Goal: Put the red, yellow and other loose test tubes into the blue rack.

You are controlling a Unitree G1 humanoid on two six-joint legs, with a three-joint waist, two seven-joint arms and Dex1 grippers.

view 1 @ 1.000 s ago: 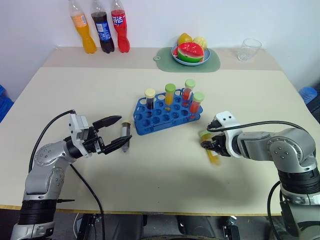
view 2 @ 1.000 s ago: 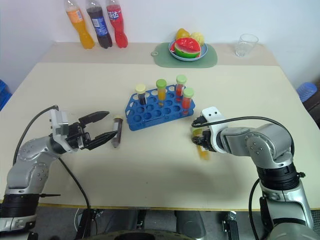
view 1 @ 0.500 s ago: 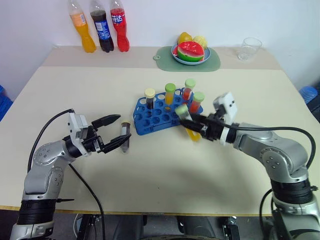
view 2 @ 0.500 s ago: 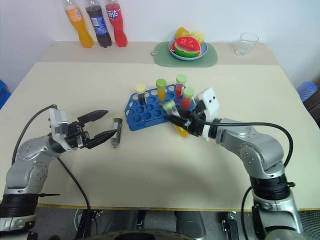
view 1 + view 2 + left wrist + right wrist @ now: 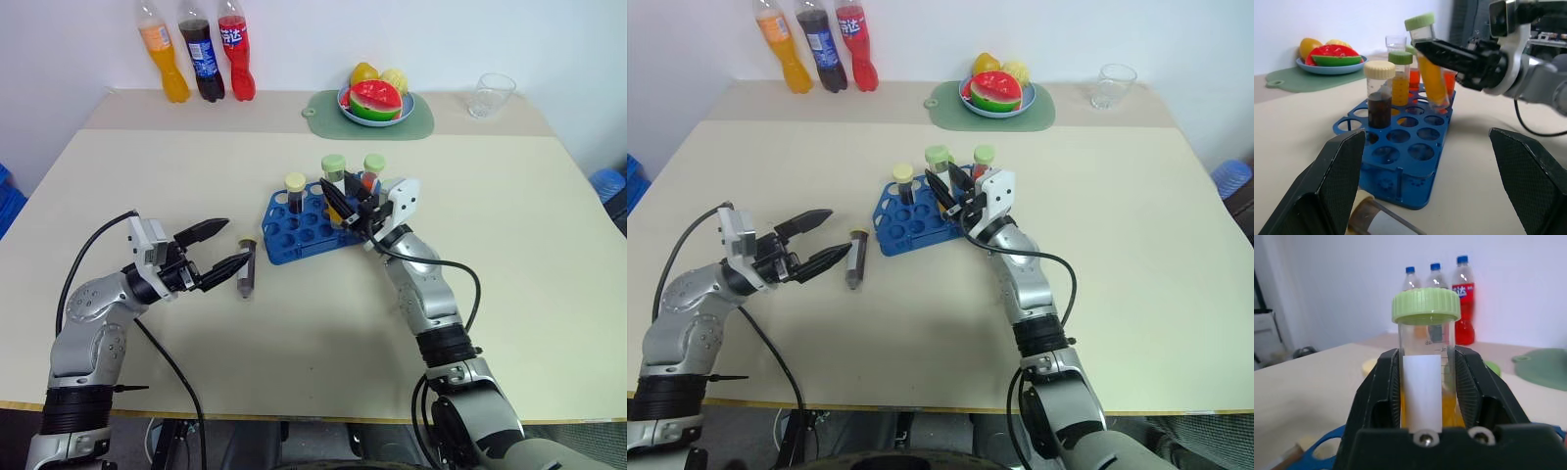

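Up close in the right wrist view: right gripper (image 5: 1425,382) pinched tight on the yellow tube (image 5: 1425,377), white label facing out, pale-green cap up. From the left wrist view: same tube over the blue rack (image 5: 1400,161), maybe not in a hole. From the head: left gripper (image 5: 217,250) spread wide, brown tube (image 5: 246,270) lying just past it at 3 o'clock. Far off at 12 o'clock: fruit plate (image 5: 404,110), three bottles (image 5: 201,59).
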